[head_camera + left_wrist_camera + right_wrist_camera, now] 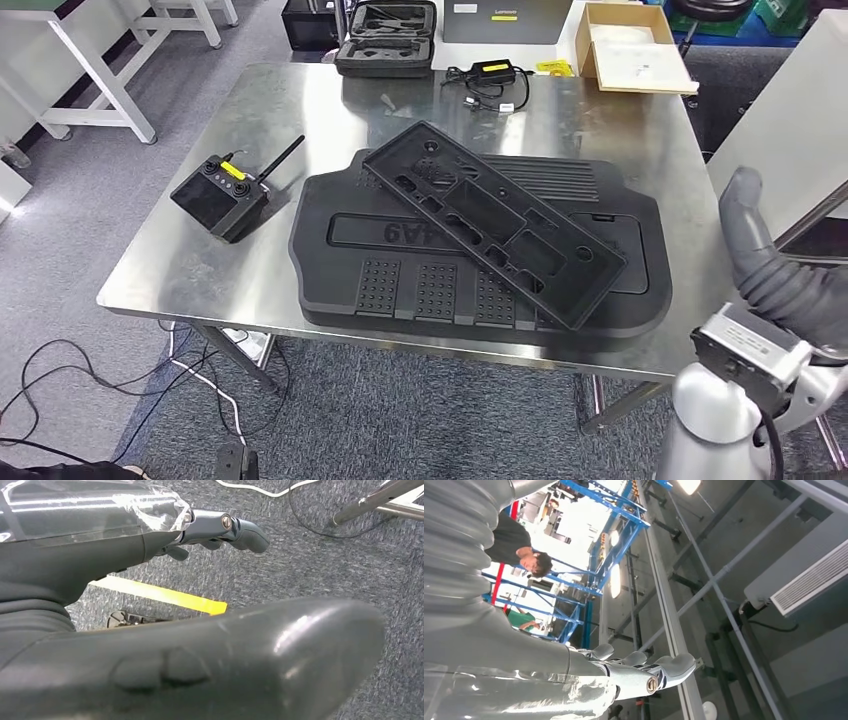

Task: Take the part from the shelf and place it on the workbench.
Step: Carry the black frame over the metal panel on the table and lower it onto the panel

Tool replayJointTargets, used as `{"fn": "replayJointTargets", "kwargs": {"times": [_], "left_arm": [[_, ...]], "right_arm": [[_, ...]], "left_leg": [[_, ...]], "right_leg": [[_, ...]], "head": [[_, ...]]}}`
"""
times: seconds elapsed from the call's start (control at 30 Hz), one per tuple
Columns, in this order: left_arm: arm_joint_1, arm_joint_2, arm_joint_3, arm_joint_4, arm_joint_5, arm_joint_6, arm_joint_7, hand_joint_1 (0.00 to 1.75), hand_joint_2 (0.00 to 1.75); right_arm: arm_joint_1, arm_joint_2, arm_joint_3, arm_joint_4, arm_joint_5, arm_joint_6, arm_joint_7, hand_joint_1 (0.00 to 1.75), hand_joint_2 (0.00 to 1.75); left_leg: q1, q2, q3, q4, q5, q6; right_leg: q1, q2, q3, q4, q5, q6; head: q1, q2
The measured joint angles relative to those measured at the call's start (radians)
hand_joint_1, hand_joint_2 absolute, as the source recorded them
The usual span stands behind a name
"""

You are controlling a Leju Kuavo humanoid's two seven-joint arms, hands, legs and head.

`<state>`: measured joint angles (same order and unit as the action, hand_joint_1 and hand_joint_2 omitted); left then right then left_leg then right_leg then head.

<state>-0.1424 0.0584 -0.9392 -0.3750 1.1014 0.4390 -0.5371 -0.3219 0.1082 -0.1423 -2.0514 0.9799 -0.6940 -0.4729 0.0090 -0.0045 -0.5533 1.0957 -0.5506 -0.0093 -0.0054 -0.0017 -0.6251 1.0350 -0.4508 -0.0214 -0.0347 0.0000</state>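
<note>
Lying on the steel workbench (pixel 200 280), the long black part (pixel 490 220) rests diagonally on top of a larger black moulded panel (pixel 340 270), well apart from both hands. The right hand (pixel 775 275) is raised beside the table's right edge, its grey thumb pointing upward; in the right wrist view its fingers (pixel 659 672) are stretched out nearly straight and apart against a ceiling background, with nothing in them. The left hand (pixel 150 555) hangs low over grey carpet, where a yellow floor stripe (pixel 165 596) runs beneath it; its fingers (pixel 235 530) are extended and grasp nothing. At the table's left side sits a black remote controller (pixel 220 195) with an antenna. Along the far edge an open black case (pixel 388 38) shows moulded foam recesses, whose contents cannot be made out. Next to it is a black power adapter (pixel 490 75) with its coiled cable, and further right an open cardboard box (pixel 630 45) holds a flat white sheet or bag.
</note>
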Motion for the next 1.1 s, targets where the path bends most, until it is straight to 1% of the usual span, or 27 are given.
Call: {"fn": "replayJointTargets", "kwargs": {"times": [0.03, 0.07, 0.17, 0.2, 0.23, 0.3, 0.33, 0.37, 0.4, 0.43, 0.47, 0.53, 0.57, 0.6, 0.67, 0.7, 0.73, 0.8, 0.83, 0.87, 0.9, 0.93, 0.97, 1.0, 1.03, 1.07, 1.1], "left_arm": [[-0.001, 0.000, 0.000, 0.000, 0.000, 0.001, 0.000, 0.00, 0.00], [-0.003, 0.000, 0.000, 0.000, 0.000, 0.001, 0.001, 0.00, 0.00], [-0.003, 0.000, 0.000, 0.000, 0.002, 0.004, 0.002, 0.00, 0.00], [-0.003, -0.001, 0.000, 0.000, 0.003, 0.006, 0.003, 0.00, 0.00], [-0.005, -0.001, 0.000, 0.000, 0.004, 0.007, 0.003, 0.00, 0.00], [-0.008, -0.002, 0.000, 0.000, 0.005, 0.008, 0.004, 0.00, 0.00], [-0.009, -0.002, 0.000, 0.000, 0.006, 0.008, 0.004, 0.00, 0.00], [-0.009, -0.002, 0.000, 0.000, 0.007, 0.008, 0.005, 0.00, 0.00], [-0.009, -0.002, 0.000, 0.000, 0.008, 0.008, 0.006, 0.00, 0.00], [-0.008, -0.002, 0.000, 0.000, 0.009, 0.008, 0.006, 0.00, 0.00], [-0.009, -0.002, 0.000, 0.000, 0.011, 0.008, 0.006, 0.00, 0.00], [-0.009, -0.002, 0.000, 0.000, 0.015, 0.008, 0.006, 0.00, 0.00], [-0.009, -0.002, 0.000, 0.000, 0.017, 0.008, 0.006, 0.00, 0.00], [-0.009, -0.002, 0.000, 0.000, 0.019, 0.008, 0.005, 0.00, 0.00], [-0.008, -0.002, 0.000, 0.000, 0.022, 0.008, 0.004, 0.00, 0.00], [-0.008, -0.002, 0.000, 0.000, 0.024, 0.008, 0.004, 0.00, 0.00], [-0.007, -0.001, 0.000, 0.000, 0.026, 0.008, 0.004, 0.00, 0.00], [-0.006, -0.001, 0.000, 0.000, 0.030, 0.008, 0.004, 0.00, 0.00], [-0.006, -0.001, 0.000, 0.000, 0.031, 0.008, 0.004, 0.00, 0.00], [-0.005, 0.000, 0.000, 0.000, 0.034, 0.008, 0.004, 0.00, 0.00], [-0.004, 0.000, 0.000, 0.000, 0.036, 0.008, 0.004, 0.00, 0.00], [-0.002, 0.000, 0.000, 0.000, 0.039, 0.008, 0.004, 0.00, 0.00], [0.000, 0.000, 0.000, 0.000, 0.041, 0.008, 0.004, 0.00, 0.00], [0.001, 0.000, 0.000, 0.000, 0.043, 0.008, 0.004, 0.00, 0.00], [0.002, 0.000, 0.000, 0.000, 0.045, 0.009, 0.004, 0.00, 0.00], [0.003, 0.000, 0.000, 0.000, 0.047, 0.010, 0.004, 0.00, 0.00], [0.004, 0.000, 0.000, 0.000, 0.050, 0.010, 0.003, 0.00, 0.00]], "right_arm": [[0.001, 0.000, 0.000, 0.000, -0.004, 0.000, -0.002, 0.00, 1.75], [0.003, 0.000, 0.000, 0.000, -0.008, -0.001, -0.005, 0.00, 1.75], [0.011, 0.000, 0.000, 0.000, -0.015, -0.001, -0.011, 0.00, 1.75], [0.013, -0.001, 0.000, -0.001, -0.018, -0.001, -0.014, 0.00, 1.75], [0.014, -0.001, 0.000, -0.001, -0.020, -0.001, -0.017, 0.00, 1.75], [0.021, -0.001, 0.000, -0.001, -0.025, -0.001, -0.028, 0.00, 1.75], [0.025, -0.001, 0.000, -0.002, -0.029, -0.001, -0.033, 0.00, 1.75], [0.031, -0.001, 0.000, -0.002, -0.032, -0.001, -0.039, 0.00, 1.75], [0.035, -0.001, -0.001, -0.003, -0.035, -0.001, -0.044, 0.00, 1.75], [0.038, -0.001, -0.001, -0.004, -0.038, -0.001, -0.049, 0.00, 1.75], [0.039, -0.001, -0.001, -0.007, -0.040, -0.001, -0.053, 0.00, 1.75], [0.040, -0.001, -0.001, -0.011, -0.043, -0.002, -0.059, 0.00, 1.75], [0.041, -0.001, -0.001, -0.014, -0.044, -0.002, -0.062, 0.00, 1.75], [0.042, -0.001, -0.001, -0.015, -0.046, -0.002, -0.066, 0.00, 1.75], [0.046, 0.000, -0.001, -0.017, -0.052, -0.002, -0.078, 0.00, 1.75], [0.047, 0.001, -0.001, -0.017, -0.056, -0.002, -0.085, 0.00, 1.75], [0.049, 0.003, -0.002, -0.017, -0.060, -0.002, -0.094, 0.00, 1.75], [0.053, 0.011, -0.002, -0.017, -0.069, -0.001, -0.115, 0.00, 1.75], [0.055, 0.016, -0.002, -0.016, -0.074, -0.001, -0.127, 0.00, 1.75], [0.057, 0.021, -0.002, -0.016, -0.079, -0.001, -0.138, 0.00, 1.75], [0.059, 0.025, -0.003, -0.016, -0.084, -0.001, -0.148, 0.00, 1.75], [0.061, 0.030, -0.003, -0.015, -0.088, -0.001, -0.155, 0.00, 1.75], [0.062, 0.034, -0.003, -0.015, -0.092, -0.001, -0.161, 0.00, 1.75], [0.062, 0.038, -0.004, -0.015, -0.095, -0.001, -0.165, 0.00, 1.75], [0.062, 0.041, -0.005, -0.014, -0.099, -0.001, -0.169, 0.00, 1.75], [0.062, 0.043, -0.005, -0.014, -0.102, -0.001, -0.172, 0.00, 1.75], [0.062, 0.046, -0.006, -0.014, -0.106, -0.001, -0.175, 0.00, 1.75]], "left_leg": [[-0.005, 0.001, 0.030, -0.053, 0.013, 0.007], [-0.010, 0.002, 0.044, -0.080, 0.019, 0.011], [-0.012, 0.006, 0.037, -0.092, 0.038, 0.024], [-0.009, 0.008, 0.032, -0.097, 0.048, 0.030], [-0.006, 0.011, 0.024, -0.101, 0.059, 0.036], [-0.005, 0.014, 0.001, -0.103, 0.077, 0.043], [-0.005, 0.015, -0.012, -0.100, 0.085, 0.044], [-0.005, 0.015, -0.025, -0.097, 0.092, 0.044], [-0.005, 0.015, -0.039, -0.092, 0.098, 0.043], [-0.005, 0.015, -0.051, -0.087, 0.104, 0.041], [-0.005, 0.016, -0.062, -0.081, 0.108, 0.039], [-0.007, 0.015, -0.079, -0.068, 0.116, 0.031], [-0.008, 0.015, -0.083, -0.064, 0.121, 0.026], [-0.008, 0.015, -0.085, -0.063, 0.127, 0.021], [-0.008, 0.013, -0.088, -0.063, 0.136, 0.010], [-0.008, 0.012, -0.094, -0.054, 0.125, 0.004], [-0.008, 0.010, -0.105, -0.028, 0.095, -0.001], [-0.003, 0.009, -0.138, 0.076, -0.002, -0.011], [-0.001, 0.009, -0.152, 0.139, -0.043, -0.015], [0.001, 0.009, -0.158, 0.188, -0.063, -0.019], [0.002, 0.009, -0.149, 0.211, -0.059, -0.021], [0.004, 0.009, -0.124, 0.199, -0.038, -0.021], [0.005, 0.009, -0.082, 0.155, -0.010, -0.021], [0.007, 0.008, -0.027, 0.085, 0.008, -0.019], [0.006, 0.007, 0.025, 0.006, 0.015, -0.017], [0.005, 0.006, 0.062, -0.054, 0.013, -0.013], [0.003, 0.005, 0.083, -0.093, 0.007, -0.009]], "right_leg": [[0.001, 0.000, -0.002, 0.000, 0.004, 0.003], [0.001, -0.001, -0.002, 0.000, 0.008, 0.007], [-0.001, -0.002, -0.004, -0.001, 0.016, 0.026], [-0.002, -0.001, -0.010, 0.011, 0.000, 0.031], [-0.002, 0.000, -0.022, 0.040, -0.031, 0.036], [-0.003, 0.001, -0.058, 0.151, -0.125, 0.042], [-0.004, 0.001, -0.072, 0.213, -0.161, 0.044], [-0.004, 0.001, -0.076, 0.256, -0.177, 0.046], [-0.004, 0.001, -0.064, 0.266, -0.173, 0.046], [-0.004, 0.001, -0.032, 0.237, -0.152, 0.046], [-0.004, 0.000, 0.016, 0.175, -0.127, 0.043], [-0.001, 0.001, 0.106, 0.038, -0.105, 0.036], [0.001, 0.001, 0.129, -0.003, -0.104, 0.032], [0.004, 0.002, 0.135, -0.020, -0.107, 0.028], [0.003, 0.001, 0.127, -0.024, -0.093, 0.017], [0.001, 0.000, 0.120, -0.027, -0.083, 0.009], [-0.002, -0.002, 0.110, -0.030, -0.071, 0.001], [-0.004, -0.004, 0.083, -0.032, -0.048, -0.008], [-0.004, -0.004, 0.068, -0.030, -0.038, -0.009], [-0.004, -0.005, 0.054, -0.028, -0.029, -0.008], [-0.004, -0.005, 0.039, -0.026, -0.019, -0.007], [-0.005, -0.005, 0.025, -0.024, -0.010, -0.004], [-0.005, -0.005, 0.013, -0.022, -0.002, -0.002], [-0.005, -0.005, 0.004, -0.020, 0.005, 0.002], [-0.004, -0.005, -0.003, -0.017, 0.012, 0.007], [-0.003, -0.005, -0.007, -0.016, 0.019, 0.013], [-0.002, -0.006, -0.009, -0.016, 0.027, 0.020]], "head": [[-0.001, 0.000], [-0.001, 0.000], [0.001, 0.000], [0.004, 0.000], [0.010, 0.000], [0.024, 0.000], [0.030, 0.000], [0.035, 0.000], [0.039, 0.000], [0.043, 0.000], [0.047, 0.000], [0.052, 0.000], [0.052, 0.000], [0.051, 0.000], [0.049, 0.000], [0.048, 0.000], [0.044, 0.000], [0.033, 0.000], [0.027, 0.000], [0.023, 0.000], [0.019, 0.000], [0.016, 0.000], [0.012, 0.000], [0.008, 0.000], [0.004, 0.000], [0.001, 0.000], [0.001, 0.000]]}}
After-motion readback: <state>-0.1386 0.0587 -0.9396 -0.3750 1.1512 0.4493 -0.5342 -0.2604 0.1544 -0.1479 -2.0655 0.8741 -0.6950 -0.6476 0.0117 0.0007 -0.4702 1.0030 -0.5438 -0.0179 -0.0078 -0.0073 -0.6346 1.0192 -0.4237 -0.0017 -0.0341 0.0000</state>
